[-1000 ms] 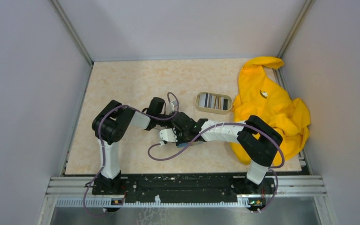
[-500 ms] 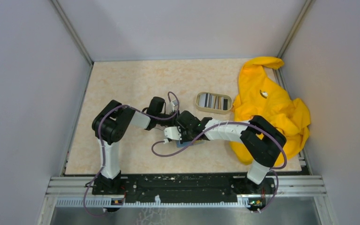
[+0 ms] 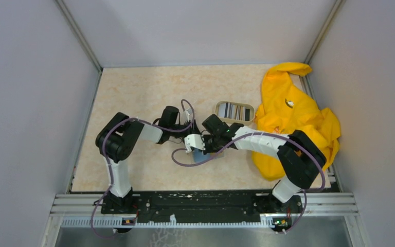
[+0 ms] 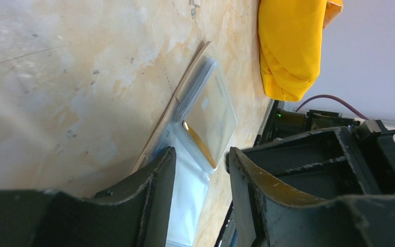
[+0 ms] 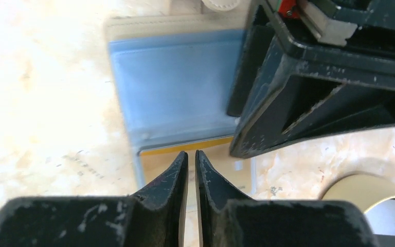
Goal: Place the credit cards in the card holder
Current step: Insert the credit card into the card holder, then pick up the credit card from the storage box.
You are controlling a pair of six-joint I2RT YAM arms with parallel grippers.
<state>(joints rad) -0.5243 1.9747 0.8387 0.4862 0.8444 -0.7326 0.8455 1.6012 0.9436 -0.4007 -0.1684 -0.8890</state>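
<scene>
Tan card holder [image 5: 175, 87] flat under L jaws.

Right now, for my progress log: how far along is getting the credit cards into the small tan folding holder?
Done: the tan card holder lies open, light blue inside up, one gold-edged card tucked at its pocket. In hand: the left gripper straddles the holder, open; the right gripper, shut, sits at that card's edge. Left: the striped stack of plastic cards in the oval beige dish.
</scene>
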